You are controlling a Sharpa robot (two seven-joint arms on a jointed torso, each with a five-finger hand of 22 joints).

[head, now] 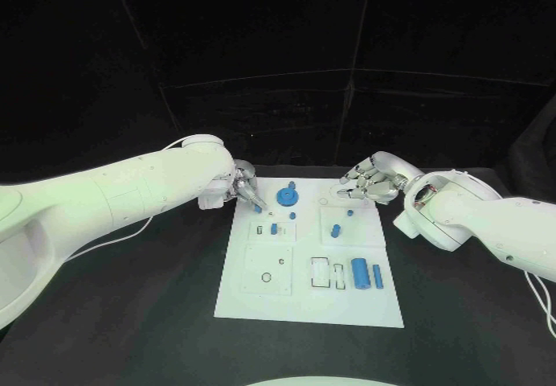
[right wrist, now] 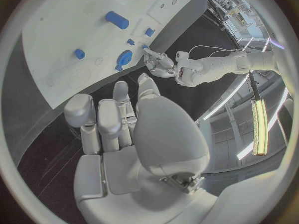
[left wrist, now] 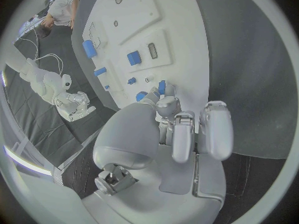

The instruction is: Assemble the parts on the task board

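Both hands, left [head: 238,193] and right [head: 367,183], hover curled, the left pinching a small blue part, the right empty, at task board's [head: 267,301] far edge.

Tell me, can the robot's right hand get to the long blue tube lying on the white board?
Probably yes. The right hand hovers empty at the task board's far edge, and nothing lies between it and the long blue tube.

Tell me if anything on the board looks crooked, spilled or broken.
Nothing stands out. The board lies flat and square on the table, and the blue parts sit tidily on it. No damage or spill shows.
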